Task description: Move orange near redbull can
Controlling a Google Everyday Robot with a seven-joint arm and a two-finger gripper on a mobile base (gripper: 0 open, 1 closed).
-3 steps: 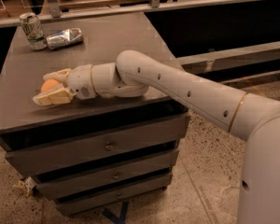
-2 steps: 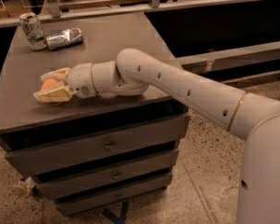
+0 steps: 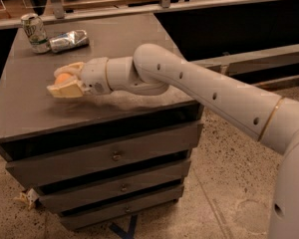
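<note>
The orange (image 3: 64, 77) shows as a small round orange patch between the cream fingers (image 3: 65, 89) of my gripper (image 3: 63, 80), just above the dark cabinet top (image 3: 119, 39) near its left side. The gripper is shut on the orange. The redbull can (image 3: 69, 40), slim, shiny and crumpled, lies on its side at the back left of the top, some way behind the gripper. My white arm (image 3: 199, 86) reaches in from the lower right across the top.
A stouter upright can with green-and-white print (image 3: 35, 32) stands just left of the redbull can. The cabinet has three drawers (image 3: 114, 156) below. A rail (image 3: 159, 4) runs behind it. Speckled floor (image 3: 229, 183) lies to the right.
The gripper with the orange has shifted slightly toward the back of the cabinet top, closer to the cans. The cans have not moved.
</note>
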